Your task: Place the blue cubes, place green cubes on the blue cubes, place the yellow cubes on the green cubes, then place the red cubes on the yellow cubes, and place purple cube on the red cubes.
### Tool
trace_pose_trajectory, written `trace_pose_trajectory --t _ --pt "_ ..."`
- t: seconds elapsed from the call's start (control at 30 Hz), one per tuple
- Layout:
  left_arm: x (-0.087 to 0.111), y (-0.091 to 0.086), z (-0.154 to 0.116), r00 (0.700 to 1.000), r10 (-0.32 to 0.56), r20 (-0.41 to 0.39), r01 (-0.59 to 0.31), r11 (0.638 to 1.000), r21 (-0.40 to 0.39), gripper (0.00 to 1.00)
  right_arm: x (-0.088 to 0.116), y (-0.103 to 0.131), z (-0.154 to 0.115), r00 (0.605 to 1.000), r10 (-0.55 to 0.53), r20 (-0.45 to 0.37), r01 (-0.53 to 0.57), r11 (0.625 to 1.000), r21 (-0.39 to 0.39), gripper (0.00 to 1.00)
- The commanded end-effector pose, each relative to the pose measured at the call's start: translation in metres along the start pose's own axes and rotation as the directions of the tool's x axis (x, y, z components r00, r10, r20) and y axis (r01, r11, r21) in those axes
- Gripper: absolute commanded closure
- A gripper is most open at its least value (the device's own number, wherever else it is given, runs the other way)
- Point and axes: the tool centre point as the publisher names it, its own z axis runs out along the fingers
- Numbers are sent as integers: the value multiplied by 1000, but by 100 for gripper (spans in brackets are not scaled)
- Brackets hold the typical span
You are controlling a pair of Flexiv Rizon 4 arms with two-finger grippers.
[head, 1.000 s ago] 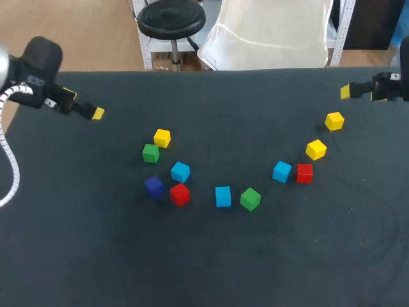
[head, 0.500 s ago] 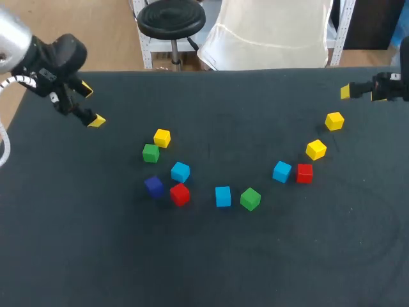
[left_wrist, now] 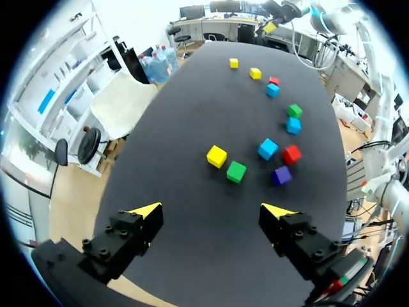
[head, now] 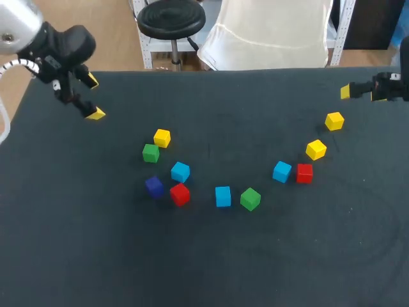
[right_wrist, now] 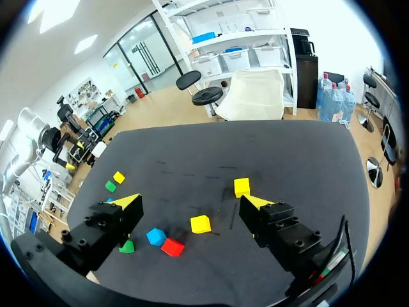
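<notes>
Dark and matt is the tabletop (head: pixel 77 243), and on it the small hard cubes lie singly in a loose arc — none stands on another yet. The three light-blue ones, which I judge must be placed first, are in the low part of the arc. The left blue cube (head: pixel 180 171) is just beside the red cube (head: pixel 179 194) and the dark purple cube (head: pixel 153 186). The middle blue cube (head: pixel 222 196) is next to a green cube (head: pixel 250 199). The right blue cube (head: pixel 282 171) is close against the second red cube (head: pixel 304 173).

My left claw (head: pixel 94 97) hangs released and empty over the far left corner. My right claw (right_wrist: pixel 191 202) is also spread wide with nothing between the fingers, near the far right edge.

The cubes look light, stiff and smooth-sided — I would take one by two opposite flat faces, on the sides where no neighbour blocks the fingers.
</notes>
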Motion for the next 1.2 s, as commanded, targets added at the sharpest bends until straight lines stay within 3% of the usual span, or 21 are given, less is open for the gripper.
trace_pose_trajectory --t 0.03,0.13,0.23,0.3,0.43,0.57,0.97,1.2 --pt "12 -8 4 990 -16 137 15 1000 3 0 0 1 0 1000 0 1 0 1000 4 0" --pt "10 -9 7 981 18 195 -22 999 22 0 0 1 0 1000 0 1 0 1000 4 0" --pt "4 -9 10 976 97 195 -112 992 64 0 0 1 0 1000 0 1 0 1000 4 0" --pt "0 -10 12 961 144 235 -169 981 92 0 0 1 0 1000 0 1 0 1000 4 0" --pt "-4 -9 18 951 221 218 -256 955 148 0 0 1 0 1000 0 1 0 1000 4 0" --pt "0 -7 21 950 226 216 -264 951 163 0 0 1 0 1000 0 1 0 1000 4 0" --pt "6 -5 20 920 211 329 -271 951 148 0 0 1 0 1000 0 1 0 1000 4 0" --pt "7 -5 21 933 206 294 -261 951 164 0 0 1 0 1000 0 1 0 1000 4 0"
